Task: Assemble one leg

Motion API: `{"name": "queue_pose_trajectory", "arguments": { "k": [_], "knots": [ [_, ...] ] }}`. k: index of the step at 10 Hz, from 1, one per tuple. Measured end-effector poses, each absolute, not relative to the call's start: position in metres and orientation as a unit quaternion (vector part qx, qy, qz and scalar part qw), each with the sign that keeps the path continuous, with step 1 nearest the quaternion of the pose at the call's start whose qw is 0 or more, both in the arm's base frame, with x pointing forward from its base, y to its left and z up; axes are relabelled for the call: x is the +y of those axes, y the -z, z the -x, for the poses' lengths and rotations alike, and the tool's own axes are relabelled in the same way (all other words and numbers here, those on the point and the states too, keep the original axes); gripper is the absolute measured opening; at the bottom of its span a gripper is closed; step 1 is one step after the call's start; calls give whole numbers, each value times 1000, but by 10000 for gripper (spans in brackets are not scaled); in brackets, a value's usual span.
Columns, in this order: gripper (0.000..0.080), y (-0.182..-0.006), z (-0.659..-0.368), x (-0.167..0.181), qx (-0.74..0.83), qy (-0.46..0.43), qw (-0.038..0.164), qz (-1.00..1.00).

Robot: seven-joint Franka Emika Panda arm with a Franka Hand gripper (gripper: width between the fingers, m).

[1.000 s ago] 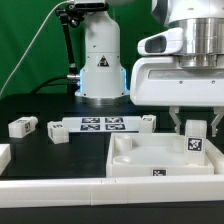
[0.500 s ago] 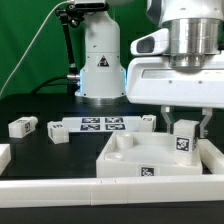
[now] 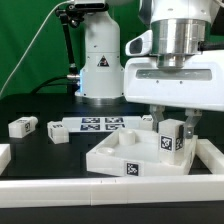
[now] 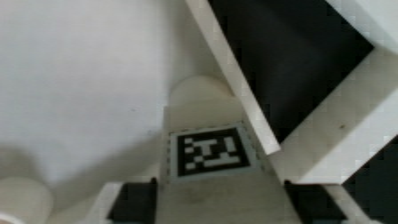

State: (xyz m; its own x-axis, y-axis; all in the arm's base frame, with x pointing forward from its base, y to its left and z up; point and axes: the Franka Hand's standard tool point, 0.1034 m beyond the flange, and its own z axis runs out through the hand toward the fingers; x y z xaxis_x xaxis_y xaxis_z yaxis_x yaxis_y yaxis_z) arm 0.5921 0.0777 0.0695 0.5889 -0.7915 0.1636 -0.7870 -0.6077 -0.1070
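Note:
My gripper (image 3: 170, 128) is shut on the leg (image 3: 170, 140), a small white upright block with a black-and-white tag on its face. The leg stands upright in the near right corner of the large white panel (image 3: 120, 152), which has a raised rim and lies turned at an angle on the table. In the wrist view the leg (image 4: 214, 135) fills the gap between my dark fingers (image 4: 139, 202), with its tag facing the camera and the panel's inside (image 4: 89, 90) and rim beyond it. I cannot tell how the leg's foot meets the panel.
Two loose legs (image 3: 22, 126) (image 3: 57, 133) lie at the exterior view's left, and another (image 3: 148, 122) at the end of the marker board (image 3: 100, 125). A white rail (image 3: 60, 190) runs along the front and right. The robot base (image 3: 100, 60) stands behind.
My gripper has moved to the exterior view's left with the leg in it. The white panel has slid and turned the same way.

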Motion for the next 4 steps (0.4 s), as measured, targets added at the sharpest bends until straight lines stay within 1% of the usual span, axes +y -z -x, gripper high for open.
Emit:
{"name": "queue_pose_trajectory", "arguments": {
  "k": [1,2,3,4],
  "knots": [
    [559,-69,-592,78,443,97,11,891],
    [559,-69,-592,78,443,97,11,891],
    [631,-69,-592,78,443,97,11,891],
    [646,-69,-592,78,443,97,11,891]
  ]
}}
